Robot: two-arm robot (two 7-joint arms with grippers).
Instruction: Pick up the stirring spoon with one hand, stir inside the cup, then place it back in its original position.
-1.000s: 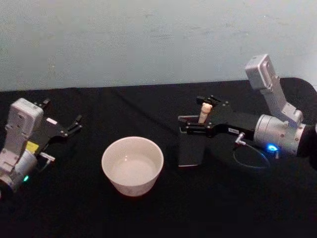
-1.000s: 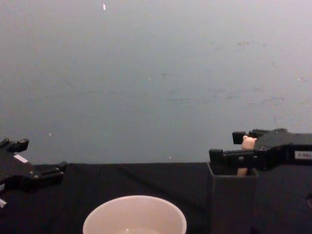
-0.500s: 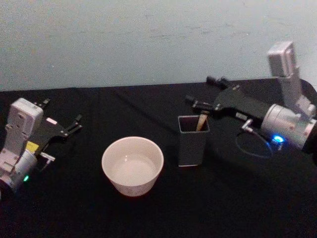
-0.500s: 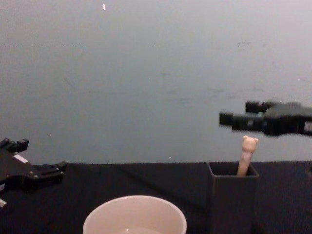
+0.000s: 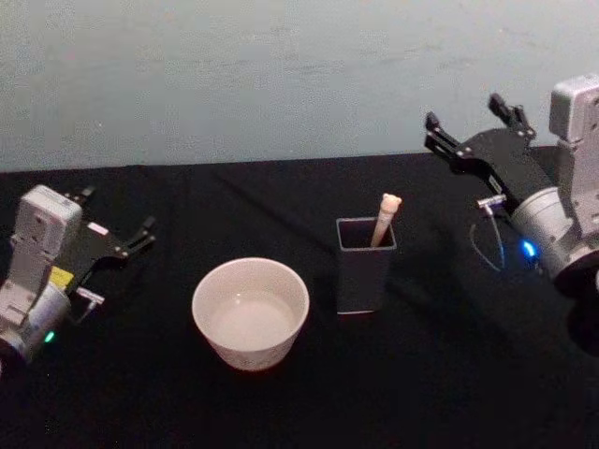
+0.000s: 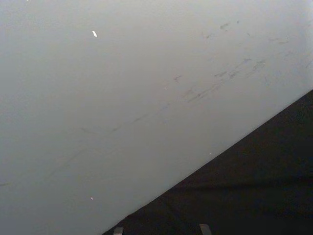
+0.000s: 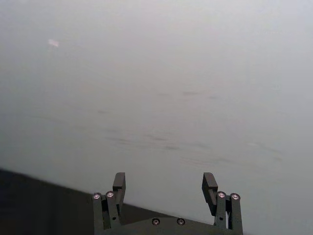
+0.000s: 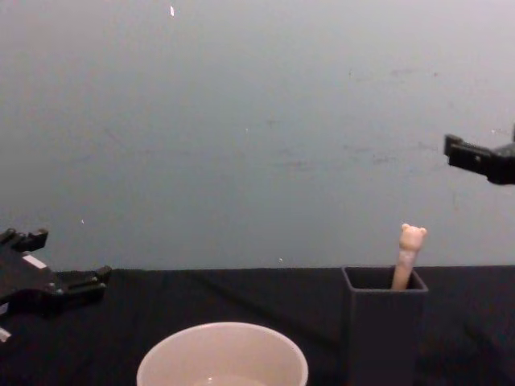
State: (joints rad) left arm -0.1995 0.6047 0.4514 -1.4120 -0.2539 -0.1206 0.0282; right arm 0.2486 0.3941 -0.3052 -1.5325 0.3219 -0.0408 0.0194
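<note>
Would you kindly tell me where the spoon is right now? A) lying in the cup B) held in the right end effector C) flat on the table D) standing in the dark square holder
D: the spoon stands in the holder, its bear-head top poking above the rim, beside the cup; the open right end effector is raised clear of it.

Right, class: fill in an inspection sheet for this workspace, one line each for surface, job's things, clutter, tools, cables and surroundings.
Surface: table under black cloth.
Job's things: beige bear-topped stirring spoon stands tilted in the dark grey square holder; wide round cream cup sits on the holder's left, apart from it.
Clutter: nothing seen.
Tools: right tool open, raised above the table to the right of the holder, holding nothing; left tool open, parked low at the table's left.
Cables: thin looped cable by the right wrist.
Surroundings: plain pale wall behind the table.
</note>
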